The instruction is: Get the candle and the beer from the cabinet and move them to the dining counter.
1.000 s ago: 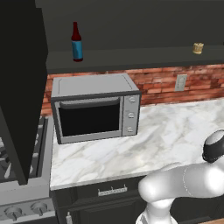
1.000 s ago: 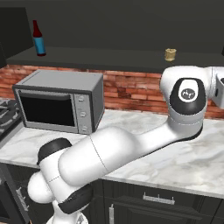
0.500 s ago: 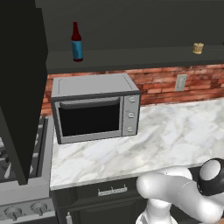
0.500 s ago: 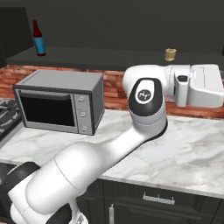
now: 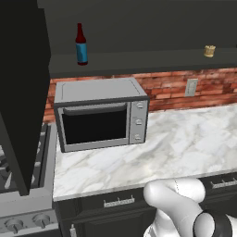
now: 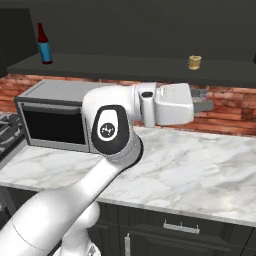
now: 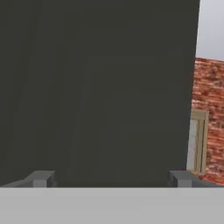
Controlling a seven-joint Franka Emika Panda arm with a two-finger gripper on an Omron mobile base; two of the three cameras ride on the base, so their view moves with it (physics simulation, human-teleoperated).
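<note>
The beer point(image 5: 81, 45) point(image 6: 44, 44), a dark bottle with a blue label, stands at the left end of the open cabinet's shelf point(image 5: 139, 61) point(image 6: 125, 64). The candle point(image 5: 209, 51) point(image 6: 194, 62), a small tan cylinder, sits far to the right on the same shelf. My gripper point(image 6: 205, 100) point(image 7: 111, 179) hangs below the shelf, just under the candle, lying sideways and pointing right. It is open with nothing between its fingers point(image 7: 41, 178). The hand view looks at a dark panel point(image 7: 100, 87). The dining counter is out of view.
A silver toaster oven point(image 5: 99, 113) point(image 6: 52, 115) stands on the marble counter point(image 5: 185, 139) point(image 6: 200, 160) below the shelf. The cabinet's dark door point(image 5: 21, 92) hangs open at the left. A brick wall with an outlet point(image 5: 191, 87) point(image 7: 197, 140) runs behind. A stove point(image 5: 28, 217) lies left.
In the right base view the elbow and hand have swung left and slightly down, from the right edge to under the candle. The elbow has sunk low in the left base view. The gripper stays open.
</note>
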